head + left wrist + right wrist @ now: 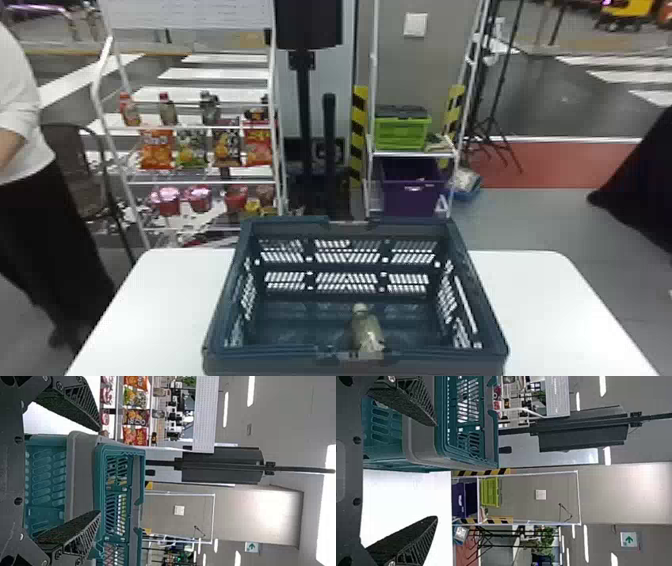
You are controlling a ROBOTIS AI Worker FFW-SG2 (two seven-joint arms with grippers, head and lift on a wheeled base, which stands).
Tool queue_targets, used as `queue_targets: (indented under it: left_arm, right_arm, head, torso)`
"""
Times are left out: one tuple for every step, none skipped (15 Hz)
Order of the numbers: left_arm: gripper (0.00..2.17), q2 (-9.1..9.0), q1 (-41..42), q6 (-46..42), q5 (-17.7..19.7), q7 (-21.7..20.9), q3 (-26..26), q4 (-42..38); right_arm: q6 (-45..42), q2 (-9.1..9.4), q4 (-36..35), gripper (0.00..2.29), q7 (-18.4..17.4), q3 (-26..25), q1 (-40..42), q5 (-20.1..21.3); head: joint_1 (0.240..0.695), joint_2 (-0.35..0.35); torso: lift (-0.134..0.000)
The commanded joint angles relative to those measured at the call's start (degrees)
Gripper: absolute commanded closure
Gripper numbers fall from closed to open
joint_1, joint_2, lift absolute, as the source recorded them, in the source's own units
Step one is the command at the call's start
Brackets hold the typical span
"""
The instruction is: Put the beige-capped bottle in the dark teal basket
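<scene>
Fingers parted on both sides, with the bottle already held by the basket

From the left, a snack rack (200,128) is seen well beyond the left gripper (99,470), whose fingers are spread with nothing gripped. The outer finger is set over the white table (540,300), while the inner one is seen against the dark teal basket (227,292). If that arm were swung inward or lowered, the basket's side could be caught by the inner finger and the whole basket dragged or tipped.

Between the two grippers, the beige-capped bottle (367,330) is contained by the basket, close to the near wall; whether it is upright or tilted cannot be told. The task is judged done. Should the basket be knocked, the bottle could be toppled or rolled, since no support is seen on its far side.

The right gripper's (435,471) fingers are held apart too, and empty: its inner one is seen against the basket, its outer one over the table. The near rim is judged the main obstacle to a fresh reach, as the bottle's foot is crowded by it. Far past the fingers, a black stand (309,25) is placed behind the basket, and farther right a green crate (400,135) is shelved above a purple bin (410,197).
</scene>
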Motion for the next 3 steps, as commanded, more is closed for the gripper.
queue_targets:
  left_arm:
    - [0.15, 0.00, 0.0, 0.0, -0.1, 0.0, 0.0, -0.1]
    - [0.15, 0.00, 0.0, 0.0, -0.1, 0.0, 0.0, -0.1]
    - [0.15, 0.00, 0.0, 0.0, -0.1, 0.0, 0.0, 0.0]
  right_arm:
    - [0.0, 0.00, 0.1, 0.04, 0.0, 0.0, -0.1, 0.0]
    - [0.0, 0.09, 0.2, 0.04, 0.0, 0.0, -0.1, 0.1]
    - [0.0, 0.09, 0.2, 0.04, 0.0, 0.0, -0.1, 0.2]
  head:
    - [0.499, 0.000]
    - [0.499, 0.000]
    - [0.499, 0.000]
  torso:
    - [0.000]
    - [0.000]
    - [0.000]
